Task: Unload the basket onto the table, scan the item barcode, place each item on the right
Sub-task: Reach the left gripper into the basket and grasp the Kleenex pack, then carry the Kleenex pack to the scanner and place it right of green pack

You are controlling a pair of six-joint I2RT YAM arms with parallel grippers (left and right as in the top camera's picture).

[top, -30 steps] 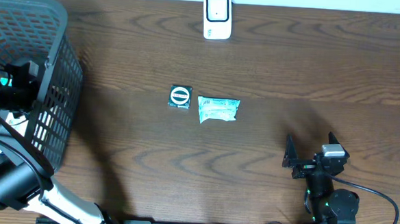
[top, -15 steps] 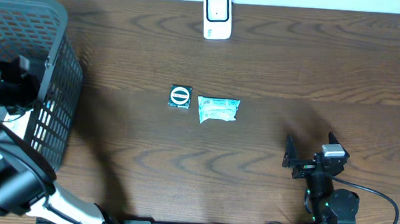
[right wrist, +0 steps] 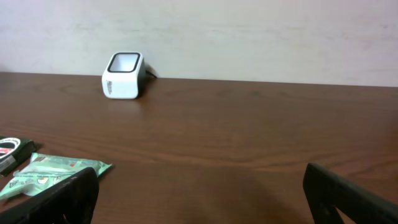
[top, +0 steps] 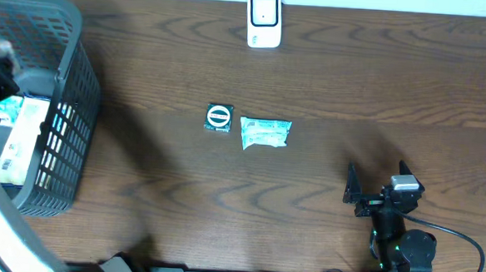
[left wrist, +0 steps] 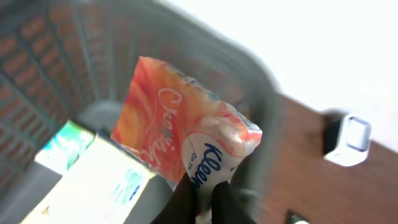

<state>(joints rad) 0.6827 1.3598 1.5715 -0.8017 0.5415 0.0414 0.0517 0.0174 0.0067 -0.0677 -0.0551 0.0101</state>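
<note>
Orange Kleenex pack (left wrist: 180,137) is clamped at its lower corner in the left hand (left wrist: 205,194), up over the grey basket (left wrist: 264,124) at the left end of the surface (top: 354,83), with a white-and-teal box (top: 13,141) lying in the basket under it. White scanner (top: 264,20) sits at the far edge, well apart from the pack; a black packet (top: 218,117) and a green packet (top: 265,132) lie side by side mid-surface. Right hand (top: 378,190) sits front right, fingers wide apart, holding nothing

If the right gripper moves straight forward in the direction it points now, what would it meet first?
Probably nothing: ahead of the open right gripper lies only bare table up to the wall. The scanner and green packet sit off to its left.
</note>
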